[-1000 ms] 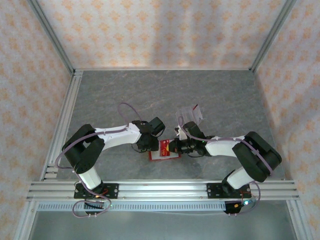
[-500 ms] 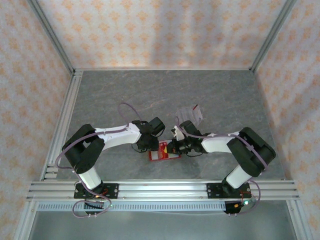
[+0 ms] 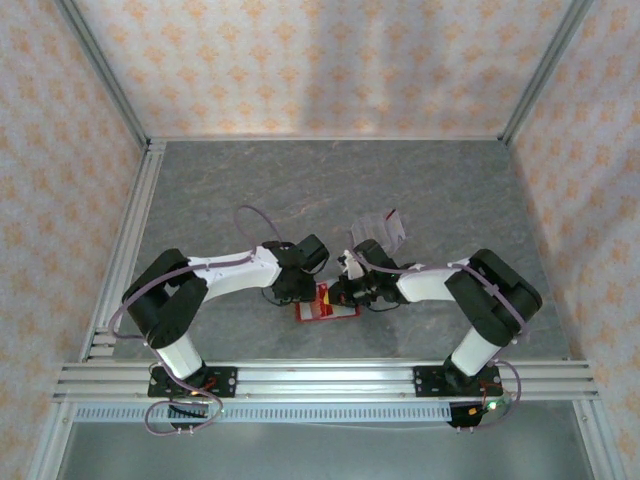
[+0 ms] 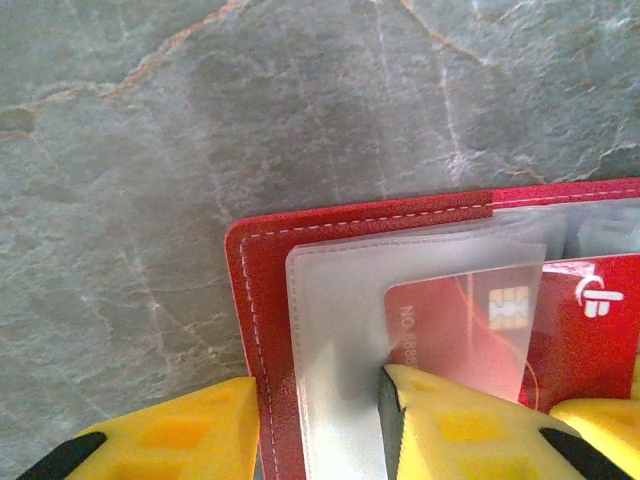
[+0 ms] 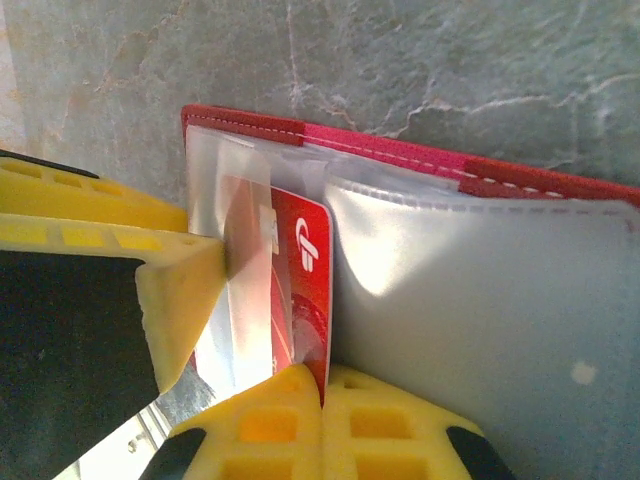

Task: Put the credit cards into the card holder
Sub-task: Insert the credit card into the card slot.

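Observation:
The card holder [image 3: 327, 308], a red wallet with pale clear sleeves, lies open on the grey table between both arms. My left gripper [image 4: 320, 392] is part open around its left edge [image 4: 262, 300], one finger outside the red cover, the other against the sleeve [image 4: 340, 330]. A red credit card [image 5: 312, 262] with a white logo and a chip is pinched at its near edge by my shut right gripper [image 5: 325, 385]. The card's far end [image 4: 455, 325] sits inside the sleeve. In the top view the left gripper [image 3: 303, 291] and right gripper [image 3: 340, 293] meet over the wallet.
A clear slotted plastic rack [image 3: 383, 228] stands just behind the right gripper, with a small red-marked piece [image 3: 392, 213] at its top. Aluminium rails [image 3: 320, 378] run along the near edge and the left side. Patterned walls close in three sides.
The right arm has drawn leftward, sliding the card further over the wallet toward the left gripper. The left arm has stayed put.

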